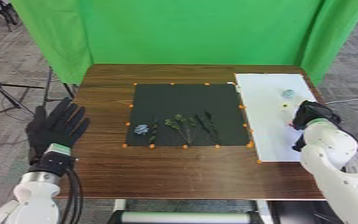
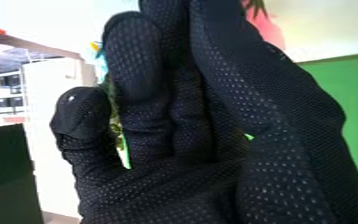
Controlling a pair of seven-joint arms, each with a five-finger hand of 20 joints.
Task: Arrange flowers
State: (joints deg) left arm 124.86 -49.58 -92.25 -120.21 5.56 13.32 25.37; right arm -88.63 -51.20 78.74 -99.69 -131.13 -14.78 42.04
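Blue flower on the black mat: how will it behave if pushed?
The blue flower looks like a small clump, so probably light. Its rounded outline may let it roll a little on the mat. Its ruffled surface could crush if pinched hard.

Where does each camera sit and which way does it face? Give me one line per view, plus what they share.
Head view: on the robot's head, looking forward and down at the table; left hand and right hand show, with their arms.
Right wrist view: on the right wrist, looking along the right hand's black glove.
Shared: the right hand and the green curtain.
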